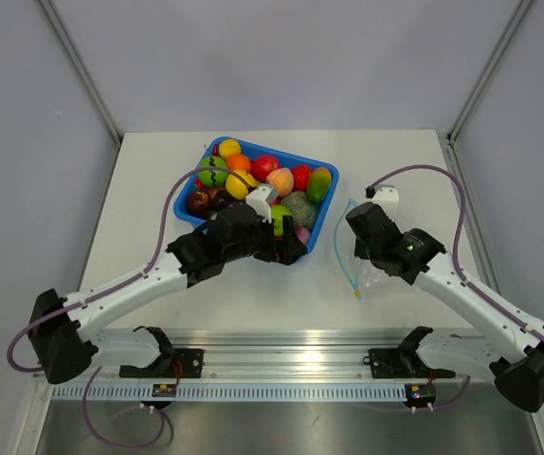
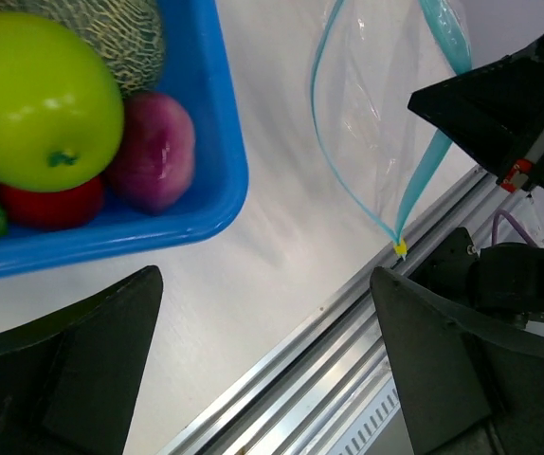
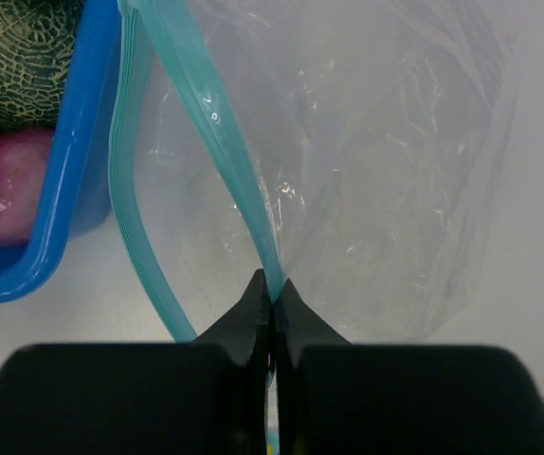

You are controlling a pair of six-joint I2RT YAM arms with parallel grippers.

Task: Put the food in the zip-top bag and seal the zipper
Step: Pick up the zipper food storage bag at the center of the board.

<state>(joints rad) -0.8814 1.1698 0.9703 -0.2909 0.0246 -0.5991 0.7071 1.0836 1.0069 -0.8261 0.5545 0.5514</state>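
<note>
The food (image 1: 253,180), several glossy toy fruits and vegetables, lies in a blue bin (image 1: 281,152). The left wrist view shows a green apple (image 2: 40,100), a purple onion (image 2: 154,152) and a netted melon (image 2: 101,28) in the bin's near corner. My left gripper (image 1: 294,252) is open and empty (image 2: 267,370), over bare table just outside that corner. The clear zip-top bag (image 1: 371,280) lies right of the bin. My right gripper (image 3: 272,289) is shut on one strip of the zipper (image 3: 220,123). The other strip (image 3: 130,218) curves away, so the mouth gapes open.
The bin's rim (image 3: 73,171) stands close beside the bag's mouth (image 2: 376,104). A metal rail (image 1: 291,355) runs along the table's near edge, below both grippers. The right gripper's body (image 2: 499,104) shows in the left wrist view, beyond the bag.
</note>
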